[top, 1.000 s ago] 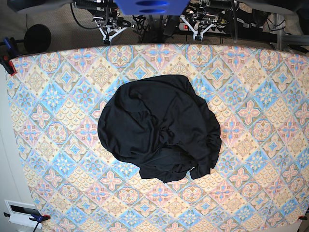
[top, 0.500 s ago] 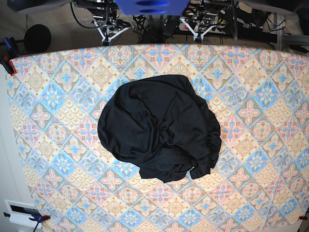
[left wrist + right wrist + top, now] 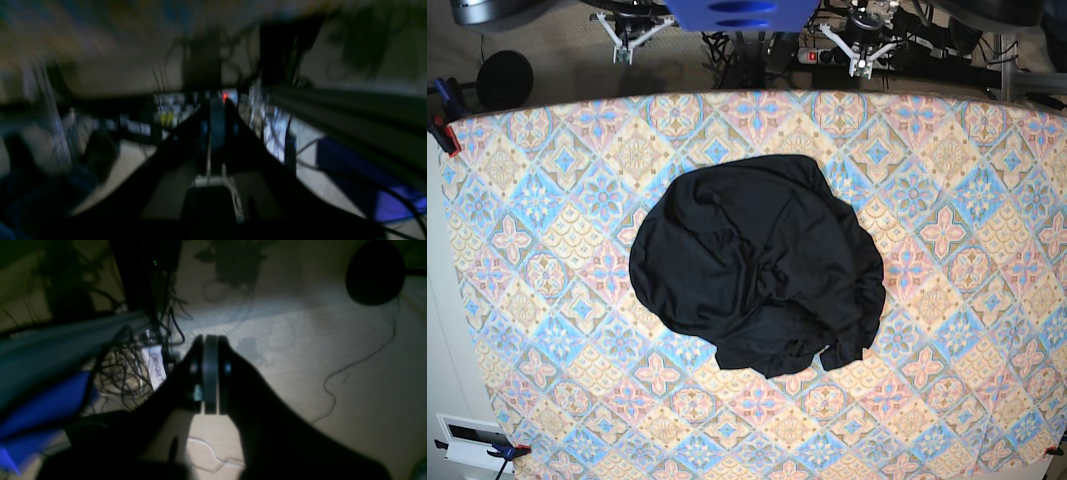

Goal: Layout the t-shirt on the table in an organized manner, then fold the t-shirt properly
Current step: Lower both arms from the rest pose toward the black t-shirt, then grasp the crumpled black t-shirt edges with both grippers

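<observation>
With my right gripper [image 3: 210, 373] clenched shut on nothing in the middle of the right wrist frame, I see only pale carpet behind it, a tangle of cables [image 3: 133, 366] to its left and a dark round object [image 3: 375, 271] in the upper right corner. My left gripper [image 3: 217, 130] sits at the centre of a badly blurred frame, and its jaws are shut on nothing. From the base view both grippers hang at the top edge, beyond the table [image 3: 547, 200]. A crumpled black t-shirt [image 3: 757, 265] lies in a heap at the table's middle.
</observation>
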Robot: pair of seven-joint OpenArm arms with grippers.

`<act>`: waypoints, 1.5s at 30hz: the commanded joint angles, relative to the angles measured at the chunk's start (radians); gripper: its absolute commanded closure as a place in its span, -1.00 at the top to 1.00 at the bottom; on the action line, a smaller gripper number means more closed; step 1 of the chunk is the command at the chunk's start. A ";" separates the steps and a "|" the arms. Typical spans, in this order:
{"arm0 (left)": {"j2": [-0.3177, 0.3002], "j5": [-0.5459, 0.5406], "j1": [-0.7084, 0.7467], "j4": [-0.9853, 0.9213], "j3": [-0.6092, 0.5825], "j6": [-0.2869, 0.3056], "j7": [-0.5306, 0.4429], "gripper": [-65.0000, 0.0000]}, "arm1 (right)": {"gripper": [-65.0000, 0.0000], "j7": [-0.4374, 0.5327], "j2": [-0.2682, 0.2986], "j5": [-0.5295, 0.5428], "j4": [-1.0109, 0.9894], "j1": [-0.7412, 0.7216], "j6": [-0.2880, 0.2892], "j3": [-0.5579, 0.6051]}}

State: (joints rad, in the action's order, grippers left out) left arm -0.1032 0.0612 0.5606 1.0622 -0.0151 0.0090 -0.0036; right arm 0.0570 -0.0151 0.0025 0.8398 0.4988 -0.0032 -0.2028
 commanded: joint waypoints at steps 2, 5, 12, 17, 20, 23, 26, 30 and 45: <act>-0.025 -0.002 0.069 0.100 -0.030 -0.002 -0.008 -1.00 | -1.00 0.011 0.004 0.006 0.072 0.073 -0.004 -0.002; -0.085 -0.030 0.144 0.252 -0.075 -0.002 -0.008 -1.00 | -1.00 0.011 0.004 0.006 0.186 0.160 -0.004 -0.002; -0.218 -0.231 0.203 0.536 -0.089 -0.002 0.133 -1.00 | -1.00 0.011 0.004 0.006 0.508 0.369 -0.004 -0.005; -0.349 -0.384 0.207 0.755 -0.090 -0.002 0.278 -1.00 | -1.00 0.011 0.005 0.011 0.769 0.469 -0.004 -0.011; -0.384 -0.427 0.203 0.827 -0.089 -0.002 0.285 -1.00 | -1.00 0.010 0.005 0.011 0.852 0.472 -0.004 -0.011; -0.389 -0.430 0.184 0.889 -0.081 -0.007 0.285 -1.00 | -1.00 0.007 0.005 0.011 0.904 0.470 -0.004 -0.011; -0.386 -0.438 0.157 0.927 -0.070 -0.008 0.325 -1.00 | -1.00 -0.069 0.031 0.006 0.965 0.438 0.001 -0.011; -0.347 -0.439 0.126 0.958 -0.072 -0.008 0.363 -1.00 | -1.00 -0.191 0.077 0.011 1.053 0.337 0.001 -0.004; -0.189 -0.426 -0.004 0.958 0.079 -0.008 0.371 -1.00 | -1.00 -0.250 0.117 0.012 1.074 0.048 0.134 0.138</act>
State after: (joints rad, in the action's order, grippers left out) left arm -0.2848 -0.3584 0.5610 2.0006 0.0647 -0.0147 0.3916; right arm -0.2283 0.1001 0.0067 1.8946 0.5533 0.1299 -0.0662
